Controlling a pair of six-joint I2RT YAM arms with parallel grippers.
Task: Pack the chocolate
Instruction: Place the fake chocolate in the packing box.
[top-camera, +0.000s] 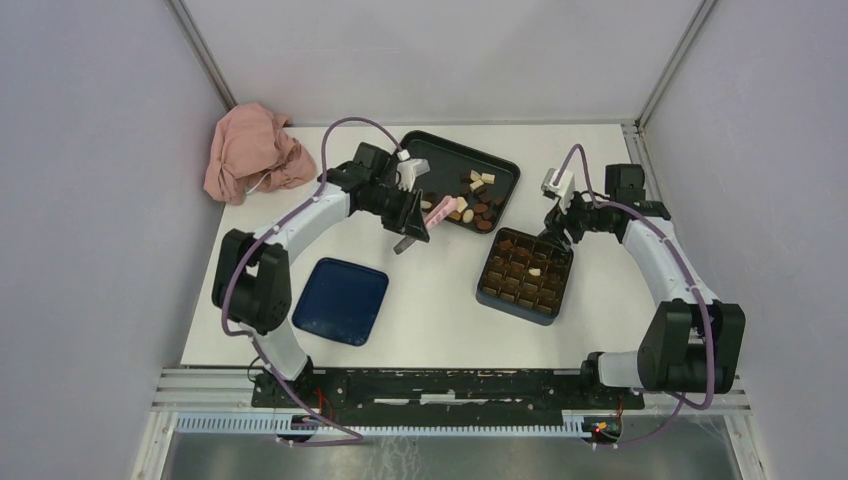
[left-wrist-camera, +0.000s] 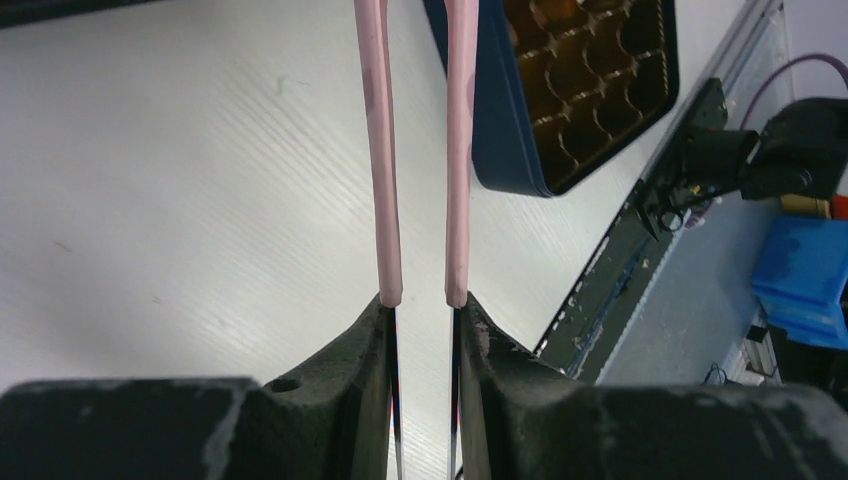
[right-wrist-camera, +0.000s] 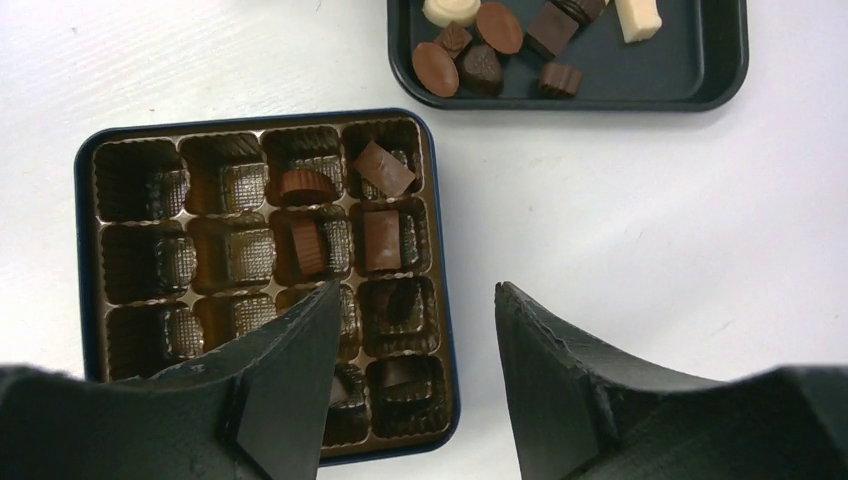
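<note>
The packing is partly done, I judge: the blue box (right-wrist-camera: 440, 300) with the brown grid insert has a handful of pieces seated in the cells of its two columns nearer the tray, among them a tilted square piece (right-wrist-camera: 383, 168). The other cells I can see are bare. Most of the chocolate (right-wrist-camera: 480, 50) lies loose in the dark tray (right-wrist-camera: 735, 70), dark, tan and cream pieces mixed, so the larger share is left to do. My right gripper (right-wrist-camera: 417, 290) hangs over the box's far right corner with its jaws apart and nothing between them. The tray is well beyond its fingertips. My left gripper (left-wrist-camera: 423, 310) is clenched on the pink tongs (left-wrist-camera: 385, 150), whose two arms stand apart. Their tips reach toward the tray's near rim, close to the loose pieces, but I cannot tell whether they carry anything.
</note>
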